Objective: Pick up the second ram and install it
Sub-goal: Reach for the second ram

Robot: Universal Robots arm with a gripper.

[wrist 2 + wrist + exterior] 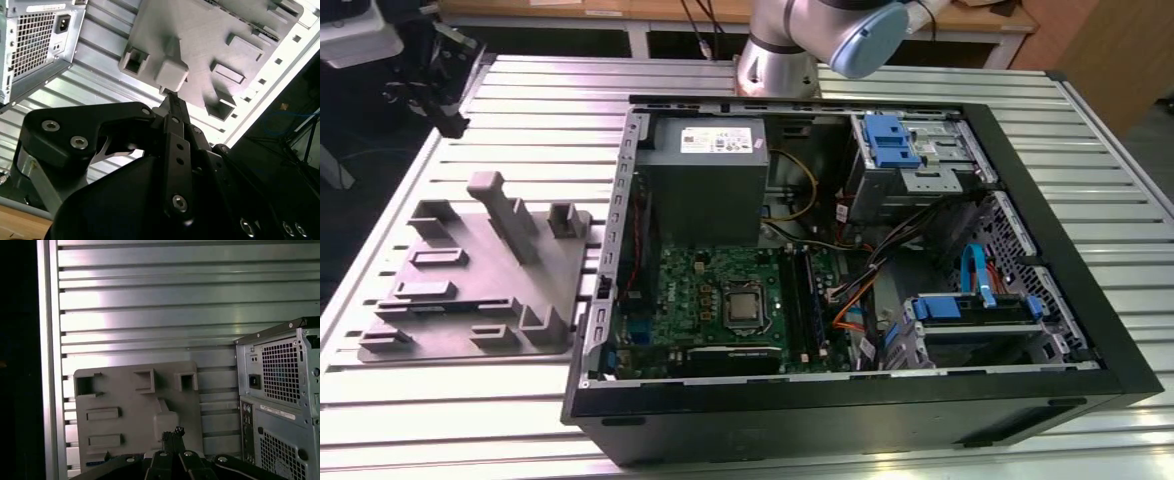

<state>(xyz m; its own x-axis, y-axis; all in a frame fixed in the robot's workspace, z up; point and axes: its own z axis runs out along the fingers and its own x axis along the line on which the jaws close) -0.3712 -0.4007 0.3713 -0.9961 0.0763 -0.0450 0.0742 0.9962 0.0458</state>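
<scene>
power-supply label (pixel 720 140) unreadable, no legible text

Black tool (pixel 170 98), grey tray (pixel 210 30)

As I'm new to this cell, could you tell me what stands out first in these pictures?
A black computer case lies open on the ribbed aluminium table, its green motherboard exposed. Beside it, at the exterior view's left, sits a grey moulded parts tray. In the second wrist view the black tool points at that tray.

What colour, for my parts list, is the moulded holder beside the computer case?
Plain grey; the holder shows best in the exterior view.
</scene>
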